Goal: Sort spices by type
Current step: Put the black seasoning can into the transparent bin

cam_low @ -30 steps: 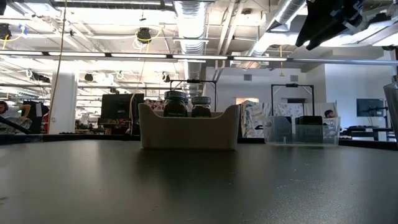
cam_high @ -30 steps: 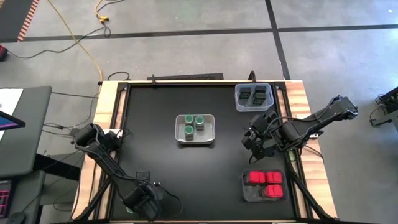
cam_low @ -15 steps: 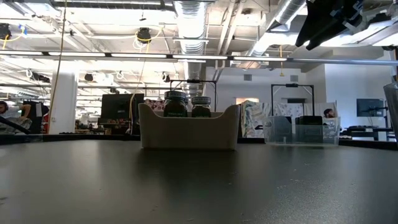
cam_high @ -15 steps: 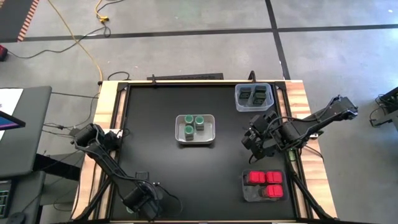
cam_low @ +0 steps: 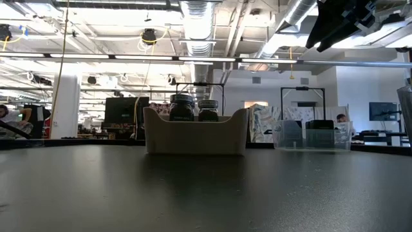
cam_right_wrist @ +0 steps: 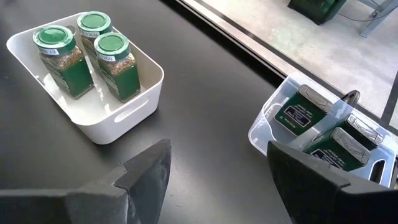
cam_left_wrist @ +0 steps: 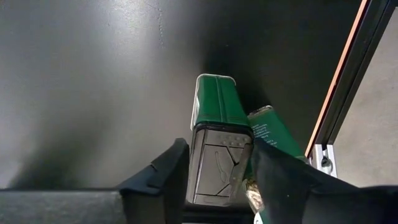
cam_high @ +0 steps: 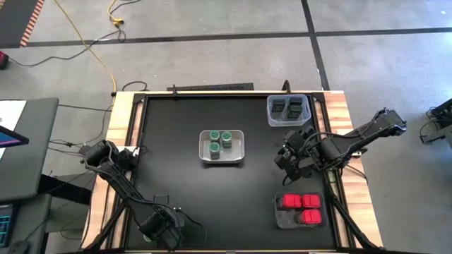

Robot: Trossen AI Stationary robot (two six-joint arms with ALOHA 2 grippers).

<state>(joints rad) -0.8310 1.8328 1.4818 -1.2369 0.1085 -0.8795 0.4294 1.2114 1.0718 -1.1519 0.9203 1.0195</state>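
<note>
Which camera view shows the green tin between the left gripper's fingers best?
The left wrist view: the green tin fills the gap between the left gripper fingers. In the high view the arm hides it. The low and right wrist views do not show it.

My left gripper (cam_left_wrist: 214, 171) sits low at the table's (cam_high: 176, 141) near edge, a tin (cam_left_wrist: 217, 146) between its fingers and a jar lying just beside the tin, on the table-edge side. Well ahead of it, mid-table, a tray (cam_high: 237, 147) holds three jars (cam_high: 219, 141). My right gripper (cam_high: 291, 156) hangs over the right side, between two bins: the far bin (cam_high: 271, 113) with tins (cam_high: 292, 108) in it, the near bin (cam_high: 281, 219) with boxes (cam_high: 300, 209) in it
</note>
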